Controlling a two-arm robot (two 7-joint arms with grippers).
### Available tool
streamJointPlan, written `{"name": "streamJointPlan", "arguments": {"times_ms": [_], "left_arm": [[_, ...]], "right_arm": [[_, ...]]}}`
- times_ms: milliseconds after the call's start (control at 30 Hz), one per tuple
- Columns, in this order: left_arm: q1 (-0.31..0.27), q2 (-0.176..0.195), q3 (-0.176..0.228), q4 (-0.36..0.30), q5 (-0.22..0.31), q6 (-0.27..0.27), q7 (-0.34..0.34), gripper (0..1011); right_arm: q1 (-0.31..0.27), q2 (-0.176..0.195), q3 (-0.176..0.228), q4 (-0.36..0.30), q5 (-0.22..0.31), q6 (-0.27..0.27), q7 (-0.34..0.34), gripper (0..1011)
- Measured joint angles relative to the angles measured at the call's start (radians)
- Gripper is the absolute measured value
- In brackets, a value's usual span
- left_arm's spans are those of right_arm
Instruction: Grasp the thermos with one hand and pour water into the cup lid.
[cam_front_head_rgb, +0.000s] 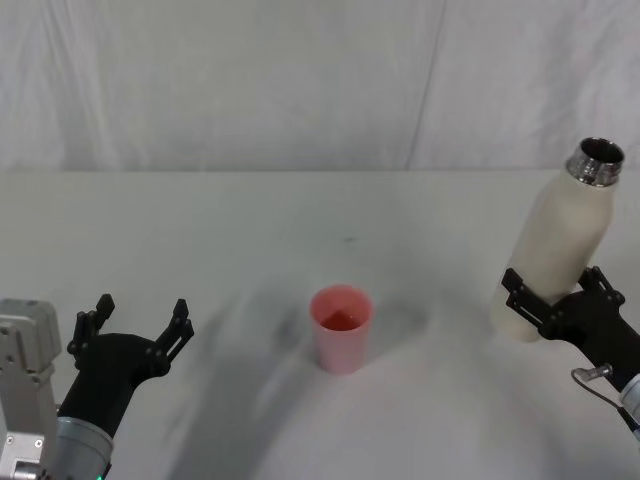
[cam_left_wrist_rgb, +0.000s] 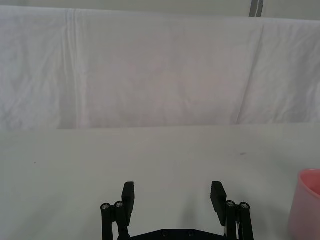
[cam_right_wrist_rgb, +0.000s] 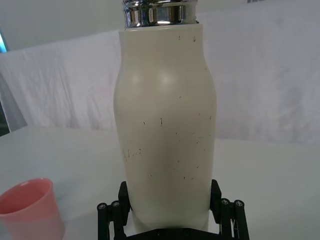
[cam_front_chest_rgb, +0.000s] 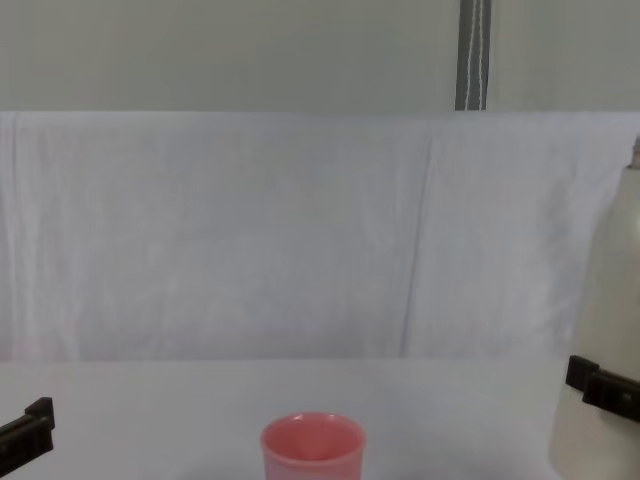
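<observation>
1 tall cream-white steel-necked thermos (cam_front_head_rgb: 556, 255) at 3 o'clock, clamped in my right gripper (cam_front_head_rgb: 562, 296) | 1 small salmon-pink plastic cup lid (cam_front_head_rgb: 341, 328) centre | my left gripper (cam_front_head_rgb: 138, 325) at 8 o'clock, jaws apart

Light was bright, soft and even. Faint diffuse shadows spread on the table (cam_front_head_rgb: 250, 220) beside the left gripper (cam_front_head_rgb: 140, 322) and around the cup lid (cam_front_head_rgb: 341, 328). The thermos (cam_right_wrist_rgb: 165, 125) neck gleamed; focus stayed sharp.

left tool (cam_front_head_rgb: 140, 322) spread wide, right tool (cam_front_head_rgb: 558, 293) clamped
</observation>
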Motion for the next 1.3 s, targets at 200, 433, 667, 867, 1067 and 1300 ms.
{"name": "streamJointPlan", "arguments": {"times_ms": [200, 433, 667, 867, 1067, 1300], "left_arm": [[0.000, 0.000, 0.000, 0.000, 0.000, 0.000, 0.000, 1001], [0.000, 0.000, 0.000, 0.000, 0.000, 0.000, 0.000, 1001], [0.000, 0.000, 0.000, 0.000, 0.000, 0.000, 0.000, 1001], [0.000, 0.000, 0.000, 0.000, 0.000, 0.000, 0.000, 1001], [0.000, 0.000, 0.000, 0.000, 0.000, 0.000, 0.000, 1001], [0.000, 0.000, 0.000, 0.000, 0.000, 0.000, 0.000, 1001]], "right_arm": [[0.019, 0.007, -0.014, 0.030, 0.008, 0.001, -0.007, 950], [0.048, 0.009, -0.027, 0.072, 0.014, -0.003, -0.015, 950], [0.076, 0.009, -0.045, 0.107, 0.017, -0.008, -0.015, 950], [0.088, 0.011, -0.056, 0.122, 0.016, -0.008, -0.014, 950], [0.097, 0.015, -0.067, 0.138, 0.008, -0.007, -0.014, 950], [0.108, 0.024, -0.081, 0.150, -0.014, -0.007, -0.013, 950]]}}
